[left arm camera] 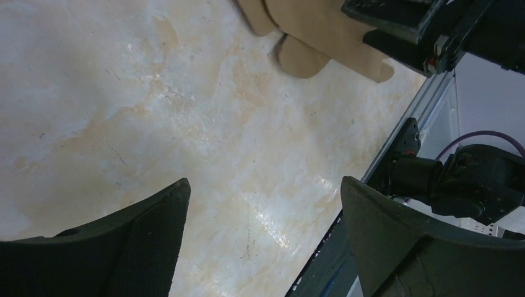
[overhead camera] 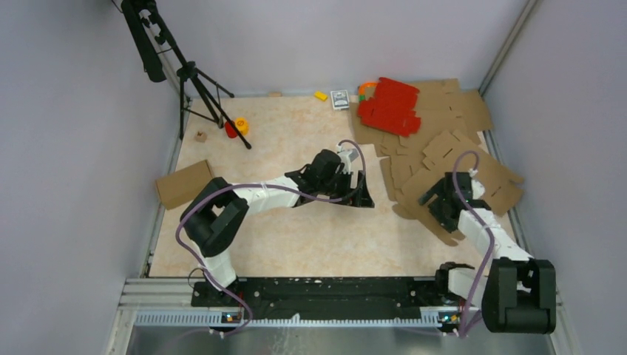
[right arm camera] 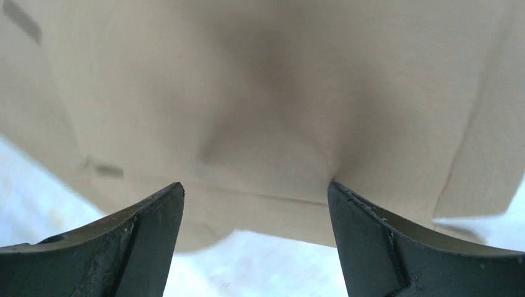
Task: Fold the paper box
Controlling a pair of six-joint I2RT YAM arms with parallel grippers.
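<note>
The flat, plain brown die-cut cardboard paper box [overhead camera: 411, 186] [right arm camera: 260, 93] lies unfolded on top of a loose heap of brown sheets [overhead camera: 473, 111] against the right edge of the marbled beige table [overhead camera: 296, 244]. Its length seems to run slantwise from the far right corner toward the near middle, though the overlapping sheets make its outline hard to trace. The right gripper [overhead camera: 438, 207] [right arm camera: 255, 185] is plainly nearer. It hangs directly over the sheet, jaws spread wide with nothing between them. The left gripper [overhead camera: 361, 191] [left arm camera: 265, 182], equally wide and empty, sits over bare table just left of the sheet's rounded tabs.
</note>
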